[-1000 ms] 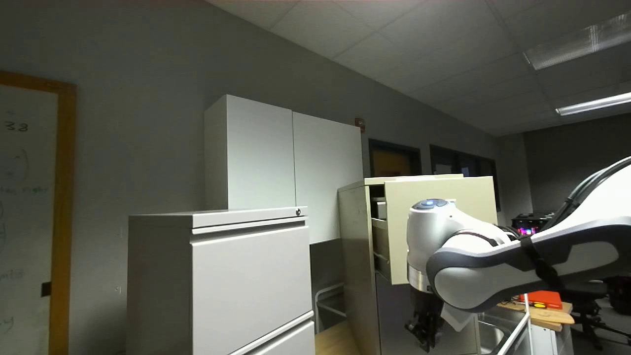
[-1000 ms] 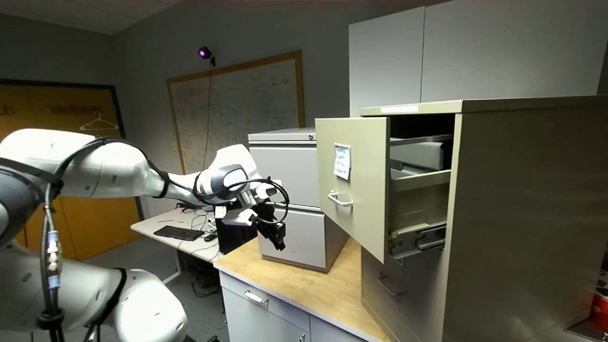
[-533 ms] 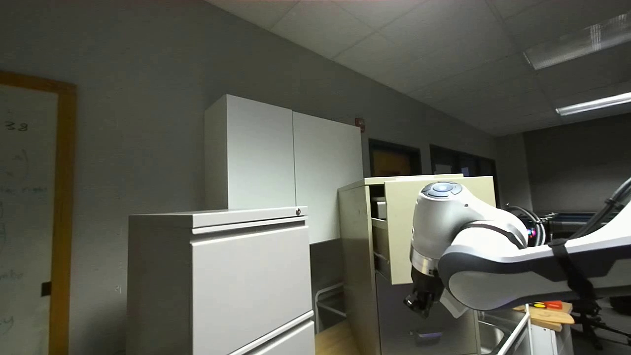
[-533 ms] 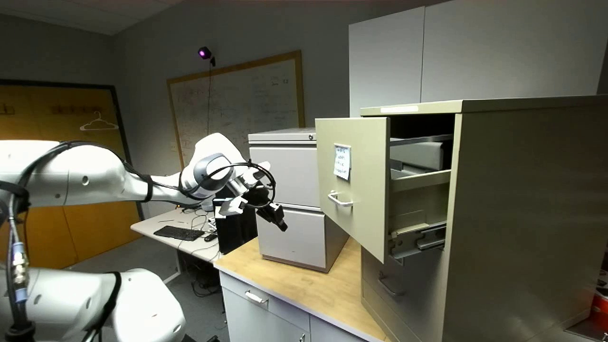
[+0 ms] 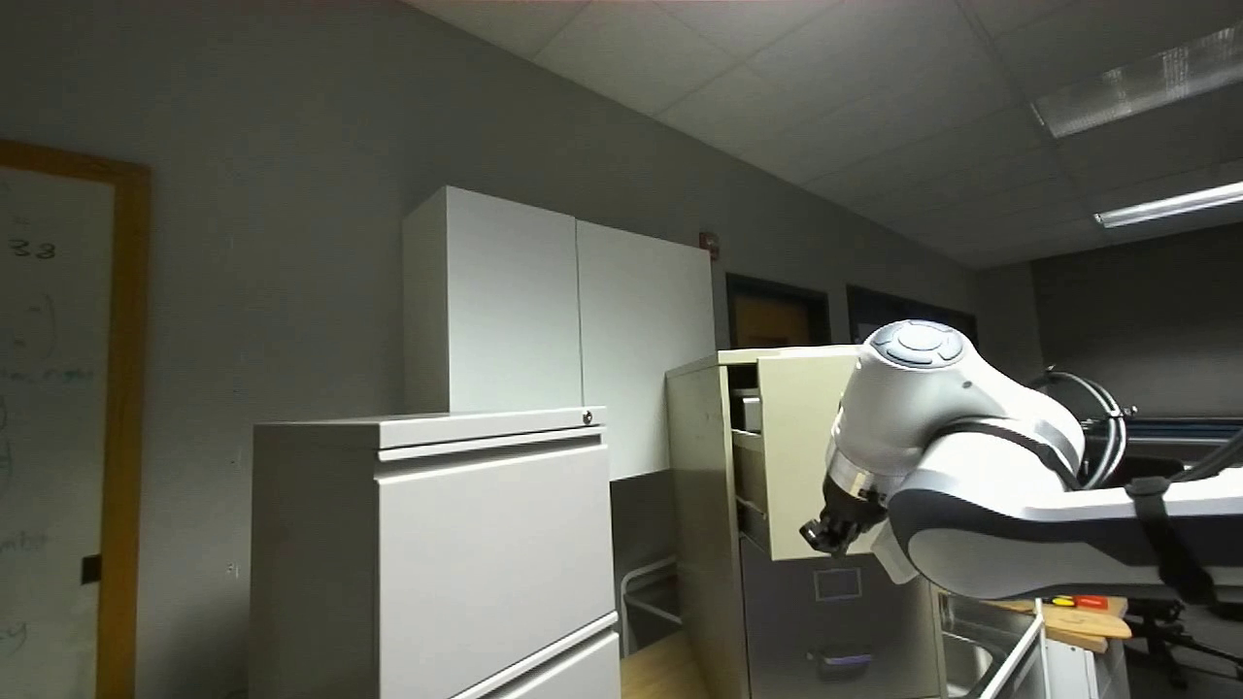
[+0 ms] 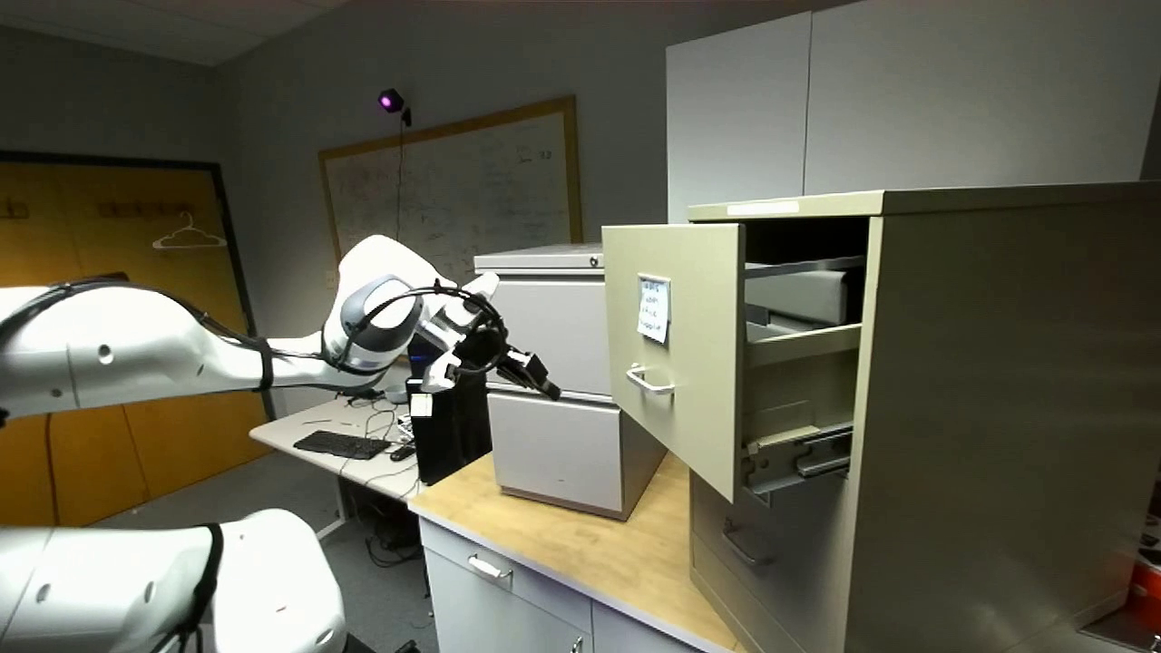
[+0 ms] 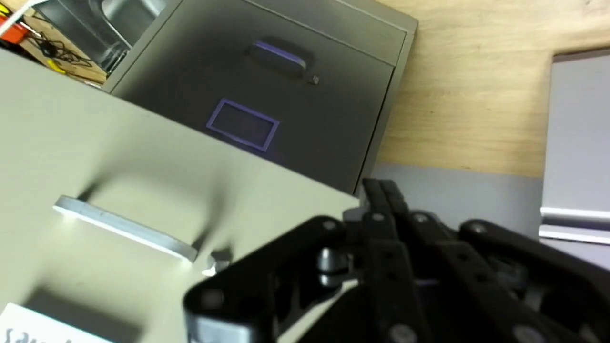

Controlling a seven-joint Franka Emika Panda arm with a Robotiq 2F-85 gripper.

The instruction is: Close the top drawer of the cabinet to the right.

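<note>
The top drawer is pulled well out of the cream-beige cabinet (image 6: 998,408). Its front (image 6: 703,308) bears a label (image 6: 653,309) and a handle (image 6: 649,381). The drawer front (image 5: 801,447) also shows in an exterior view, partly behind the arm. My gripper (image 6: 551,388) is shut and empty, in front of the drawer front and apart from it, pointing obliquely down. It also shows in an exterior view (image 5: 822,539) near the front's lower edge. In the wrist view, the fingertips (image 7: 380,183) overlap a lower corner of the drawer front (image 7: 267,214), handle to their left.
A pale grey cabinet (image 6: 562,453) stands beside the cream-beige one on a wooden counter (image 6: 544,535). A lower drawer (image 7: 324,114) of the cream-beige cabinet is shut. A white two-door cupboard (image 5: 641,330) hangs behind. A desk (image 6: 354,422) with a keyboard stands behind the arm.
My gripper has risen from below the drawer front to about its lower part, and has tilted from pointing down toward the front. The drawer has not moved.
</note>
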